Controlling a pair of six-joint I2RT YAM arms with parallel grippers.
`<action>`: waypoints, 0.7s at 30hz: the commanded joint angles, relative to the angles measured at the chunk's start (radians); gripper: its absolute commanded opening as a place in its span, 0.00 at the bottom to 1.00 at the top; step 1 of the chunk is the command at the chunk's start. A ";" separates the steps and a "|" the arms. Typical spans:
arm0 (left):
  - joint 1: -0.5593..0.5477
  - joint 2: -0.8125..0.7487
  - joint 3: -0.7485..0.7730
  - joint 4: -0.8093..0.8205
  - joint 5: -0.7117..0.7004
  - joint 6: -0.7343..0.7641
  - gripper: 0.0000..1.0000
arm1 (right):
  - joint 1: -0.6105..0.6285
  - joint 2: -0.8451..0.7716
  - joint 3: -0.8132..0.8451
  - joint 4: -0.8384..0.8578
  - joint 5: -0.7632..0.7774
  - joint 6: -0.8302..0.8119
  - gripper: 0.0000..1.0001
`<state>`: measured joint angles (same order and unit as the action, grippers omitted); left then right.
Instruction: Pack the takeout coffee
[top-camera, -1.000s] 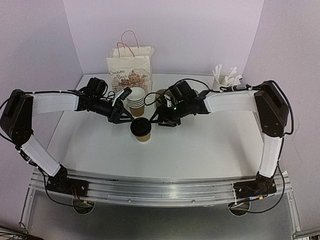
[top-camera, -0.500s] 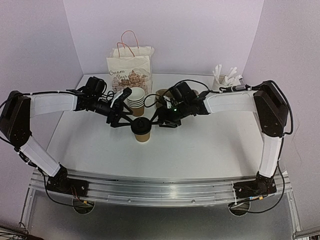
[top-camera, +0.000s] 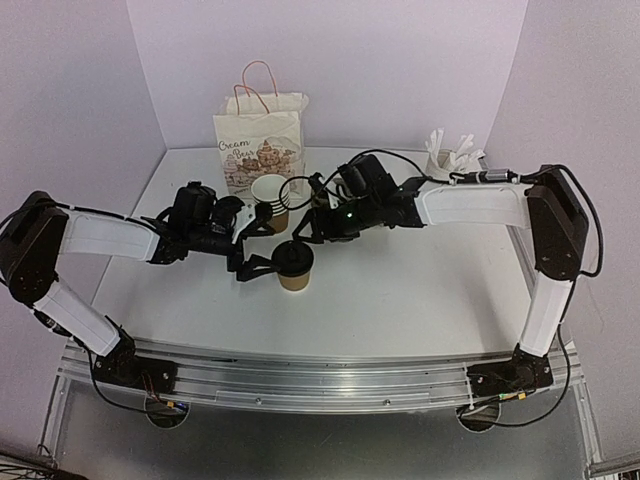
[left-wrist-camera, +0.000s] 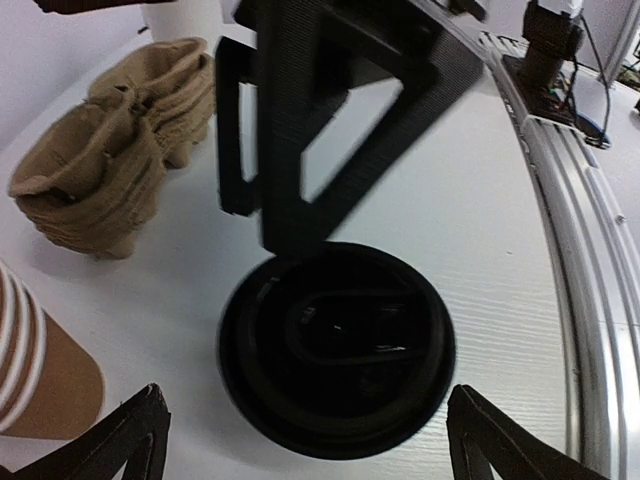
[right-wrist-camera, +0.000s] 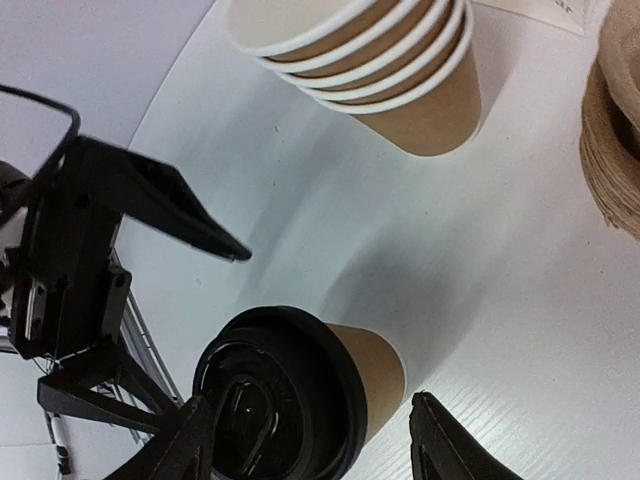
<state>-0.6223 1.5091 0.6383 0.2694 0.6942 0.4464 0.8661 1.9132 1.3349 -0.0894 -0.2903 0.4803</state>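
White table, lilac walls on three sides. We noted the takeout coffee (top-camera: 294, 264) standing upright near the middle of the table, its black lid (left-wrist-camera: 335, 345) seated flat on the brown cup.

The left gripper (top-camera: 262, 247) lay low at the cup's left side with its jaws spread wide. In the left wrist view the two fingertips (left-wrist-camera: 130, 440) sat at either side of the lid and short of it, with bare table showing in between, so we saw no contact.

The right gripper (right-wrist-camera: 312, 410) reached in from the right, over the far side of the cup, with its jaws apart. In its own wrist view the cup lay between the fingers. White table showed between one finger and the cup wall. The other finger overlapped the lid's edge in the picture, and we could not tell whether it touched there.

Just behind the coffee, toward the back edge and apart from it, stood a stack of lidless cups (top-camera: 270, 198). Nested brown pulp carriers (left-wrist-camera: 120, 170) lay beside that stack on its right, partly hidden by the right arm in the top view.

At the back edge a printed paper bag (top-camera: 258, 140) with pink handles stood upright. Near the back right corner we recorded a small holder (top-camera: 450, 158) of white items, too small to identify.
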 joint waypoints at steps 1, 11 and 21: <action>0.003 -0.002 -0.014 0.191 -0.097 -0.004 0.97 | 0.025 -0.043 -0.011 0.110 0.059 -0.120 0.64; -0.035 -0.040 -0.048 0.154 0.081 0.111 0.98 | 0.025 -0.056 -0.045 0.128 0.048 -0.038 0.57; -0.037 0.059 0.030 0.218 0.036 0.005 0.95 | 0.028 -0.079 -0.115 0.155 0.076 0.013 0.52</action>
<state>-0.6608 1.5343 0.6230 0.4293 0.7300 0.4831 0.8928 1.8825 1.2415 0.0173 -0.2344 0.4706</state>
